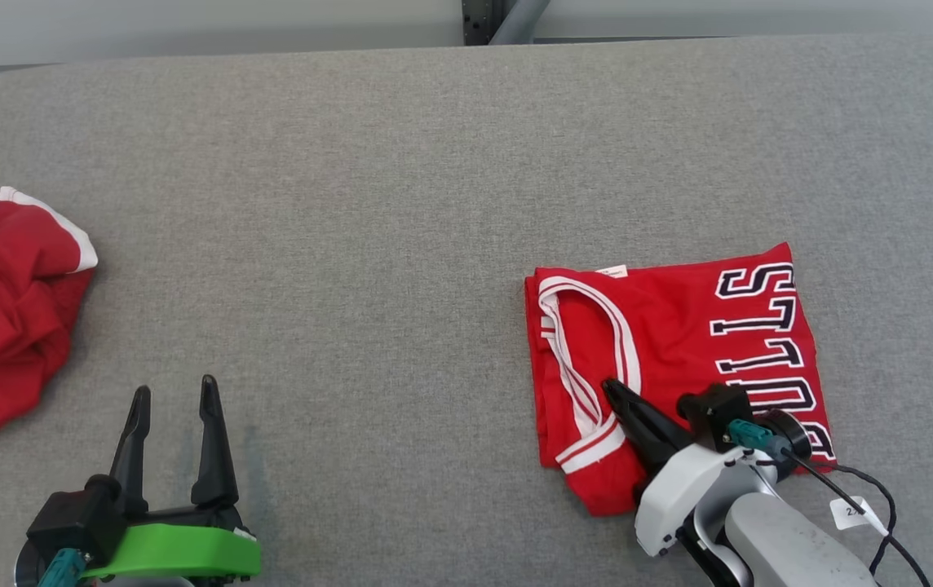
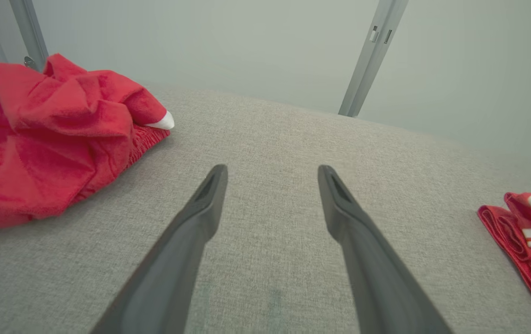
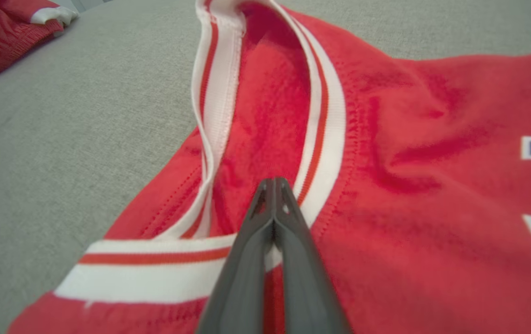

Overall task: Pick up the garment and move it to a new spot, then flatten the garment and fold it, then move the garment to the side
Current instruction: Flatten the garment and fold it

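A folded red jersey (image 1: 678, 359) with white trim and dark lettering lies flat on the grey table at the right. My right gripper (image 1: 609, 385) is shut, and its tips rest over the jersey's white-striped armhole trim (image 3: 321, 139). No cloth shows between the closed fingers (image 3: 288, 241). My left gripper (image 1: 173, 395) stands open at the lower left above bare table, its two fingers (image 2: 200, 218) spread wide with nothing between them. The jersey's edge (image 2: 525, 241) lies off to its right.
A crumpled red garment (image 1: 2, 318) with a white band lies at the table's left edge, close to my left gripper (image 2: 272, 169), and shows as a red heap (image 2: 47, 134). The grey padded table (image 1: 401, 204) runs wide between the two garments. A metal post (image 2: 367, 60) stands behind.
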Robot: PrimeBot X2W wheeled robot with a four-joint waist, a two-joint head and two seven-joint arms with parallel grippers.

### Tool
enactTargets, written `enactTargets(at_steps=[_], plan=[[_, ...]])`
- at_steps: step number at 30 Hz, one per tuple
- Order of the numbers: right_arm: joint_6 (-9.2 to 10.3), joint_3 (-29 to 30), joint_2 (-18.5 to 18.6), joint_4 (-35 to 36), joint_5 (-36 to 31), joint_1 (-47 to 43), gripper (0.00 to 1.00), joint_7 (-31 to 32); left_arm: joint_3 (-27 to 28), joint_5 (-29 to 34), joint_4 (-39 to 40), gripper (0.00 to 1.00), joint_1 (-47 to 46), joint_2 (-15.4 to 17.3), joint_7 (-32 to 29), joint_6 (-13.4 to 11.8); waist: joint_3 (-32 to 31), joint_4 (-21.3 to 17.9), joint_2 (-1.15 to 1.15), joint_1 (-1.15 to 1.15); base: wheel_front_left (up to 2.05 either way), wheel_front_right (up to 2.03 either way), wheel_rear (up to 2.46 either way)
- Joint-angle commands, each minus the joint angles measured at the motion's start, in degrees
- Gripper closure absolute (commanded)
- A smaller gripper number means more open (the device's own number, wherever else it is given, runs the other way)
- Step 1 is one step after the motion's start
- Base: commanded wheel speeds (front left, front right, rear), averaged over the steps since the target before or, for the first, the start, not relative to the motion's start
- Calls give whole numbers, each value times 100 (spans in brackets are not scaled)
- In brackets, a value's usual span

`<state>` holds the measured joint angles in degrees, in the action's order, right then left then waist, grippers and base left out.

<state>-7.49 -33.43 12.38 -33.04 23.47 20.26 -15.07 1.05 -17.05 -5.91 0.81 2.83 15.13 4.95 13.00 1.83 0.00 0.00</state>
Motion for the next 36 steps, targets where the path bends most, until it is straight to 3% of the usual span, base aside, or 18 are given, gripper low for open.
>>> enactTargets(at_steps=[1,9,18,25,36], plan=[[0,-58,-49,-79,-49,14,100,-9,-15,0,1,0,28,16,-1,-31,-26,80,0,0,0,0,0],[0,-166,-230,-295,-249,212,100,-9,-56,-90,-5,0,61,15,-1,-62,-109,318,0,0,0,0,0],[0,-537,-532,-837,-21,664,100,-11,-120,-183,-28,0,89,15,-1,-107,-185,471,0,0,0,0,0],[1,-407,-642,-962,86,837,100,-11,-73,-175,-18,0,117,15,-1,-86,-287,462,0,0,0,0,0],[1,150,-417,-130,-34,550,100,-12,90,-115,83,0,196,15,-1,-37,-555,118,0,0,0,0,0]])
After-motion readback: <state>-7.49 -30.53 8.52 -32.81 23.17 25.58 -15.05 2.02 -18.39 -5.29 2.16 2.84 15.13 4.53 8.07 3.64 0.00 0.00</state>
